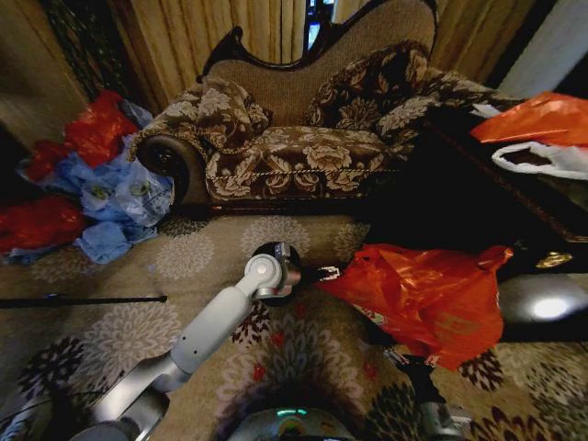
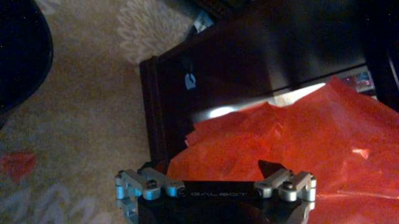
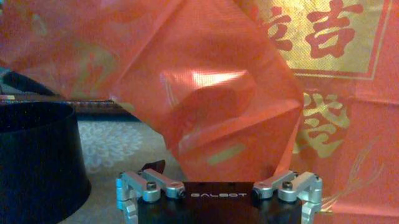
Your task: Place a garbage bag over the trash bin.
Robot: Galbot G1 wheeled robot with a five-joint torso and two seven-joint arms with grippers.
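Note:
The garbage bag (image 1: pixel 423 294) is a glossy red-orange plastic sheet with gold print, hanging above the patterned carpet in front of the sofa. My left gripper (image 1: pixel 323 274) is open beside its left corner, and the plastic (image 2: pixel 299 140) spreads out beyond the jaws (image 2: pixel 212 165). My right arm (image 1: pixel 424 386) rises from below into the bag's lower edge. There my right gripper (image 3: pixel 215 172) is open under a fold of the bag (image 3: pixel 212 93). The trash bin (image 3: pixel 37 158), black and round, stands on the carpet below my left wrist. In the head view my left wrist partly hides the bin.
A brown floral sofa (image 1: pixel 294 138) fills the back. A dark glossy table (image 1: pixel 478 193) on the right carries an orange bag (image 1: pixel 542 115) and a white bag (image 1: pixel 542 158). Blue and red bags (image 1: pixel 110 184) pile up at left. A black rod (image 1: pixel 83 299) lies on the carpet.

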